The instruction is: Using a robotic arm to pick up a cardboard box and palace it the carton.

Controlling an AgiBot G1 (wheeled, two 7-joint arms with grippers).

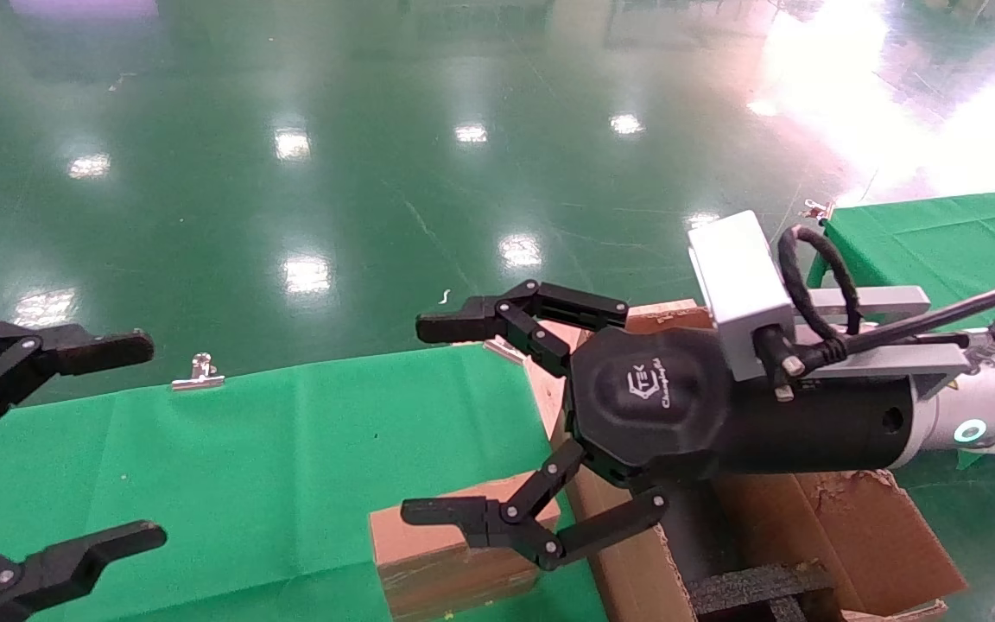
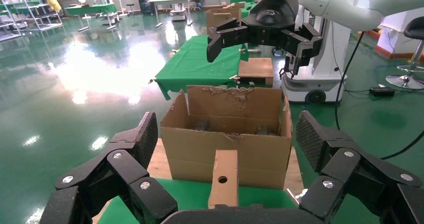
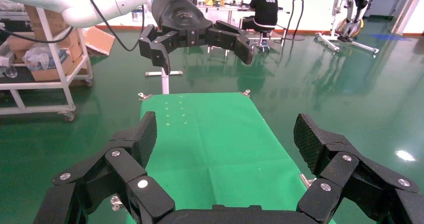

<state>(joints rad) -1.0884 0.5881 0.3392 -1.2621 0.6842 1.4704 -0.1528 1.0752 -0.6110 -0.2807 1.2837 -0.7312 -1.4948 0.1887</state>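
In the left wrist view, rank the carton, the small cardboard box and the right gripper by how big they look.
1. The carton, clearly largest.
2. The right gripper, hanging open above the cardboard box; being nearer than the carton, it likely looks bigger than it is.
3. The cardboard box, upright before the carton, narrowest, its base hidden.

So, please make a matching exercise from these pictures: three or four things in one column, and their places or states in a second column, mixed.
Things:
1. right claw
2. left claw
3. cardboard box
4. carton

Places or states:
A. stands on the green tablecloth, next to the carton
B. open, hangs above the cardboard box
C. flaps up, black foam inside
D. open, at the table's left end, holds nothing

Pairs: 1-B, 2-D, 3-A, 4-C
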